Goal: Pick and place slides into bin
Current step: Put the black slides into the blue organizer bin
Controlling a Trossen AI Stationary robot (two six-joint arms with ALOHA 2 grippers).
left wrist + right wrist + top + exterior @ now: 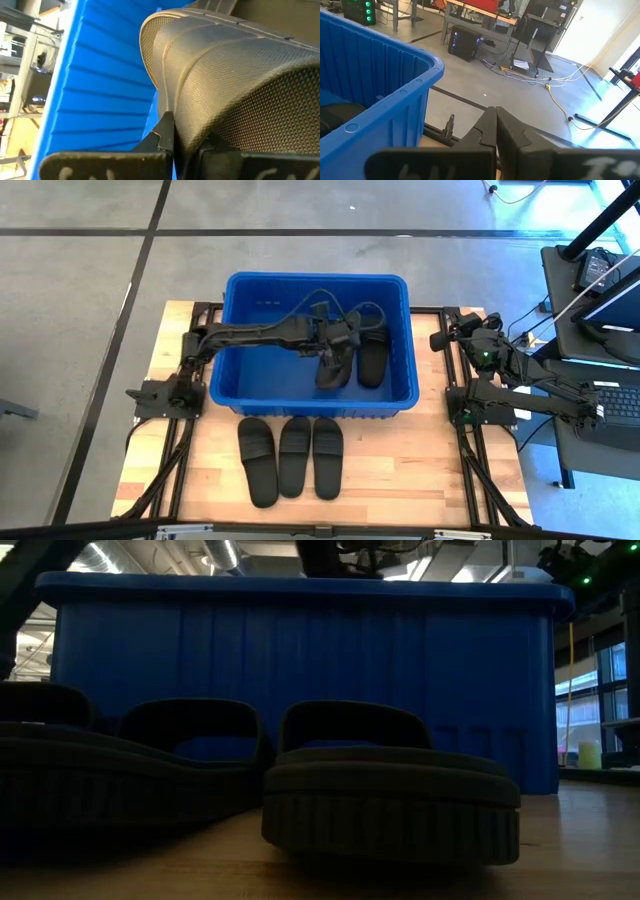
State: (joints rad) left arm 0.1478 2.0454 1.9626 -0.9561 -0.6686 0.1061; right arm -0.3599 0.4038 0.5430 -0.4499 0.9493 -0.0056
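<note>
The blue bin (316, 345) stands at the middle of the table's far half. My left gripper (334, 343) reaches into it from the left, shut on a black slide (333, 367). A second slide (373, 360) lies on the bin's floor to the right of it. Three more slides (258, 462) (294, 456) (328, 456) lie side by side, soles down, on the wood near the bin's front wall; the low view shows them up close (390, 790). My right gripper (495, 120) waits shut off the bin's right end (445, 340), touching nothing. My left gripper (182, 140) pinches the slide between its two fingers at the edge of the textured strap band (192, 125). The fingers come slanting down from the table's left. The slide hangs inside the bin, its length running toward the near wall; whether its lower end touches the floor I cannot tell.
The bin's ribbed wall (100, 90) stands close beside the held slide. Bare wood (420, 470) lies right of the three slides on the table. Black frame rails (470, 460) run along both table sides. A desk with equipment (600, 290) stands off the right edge.
</note>
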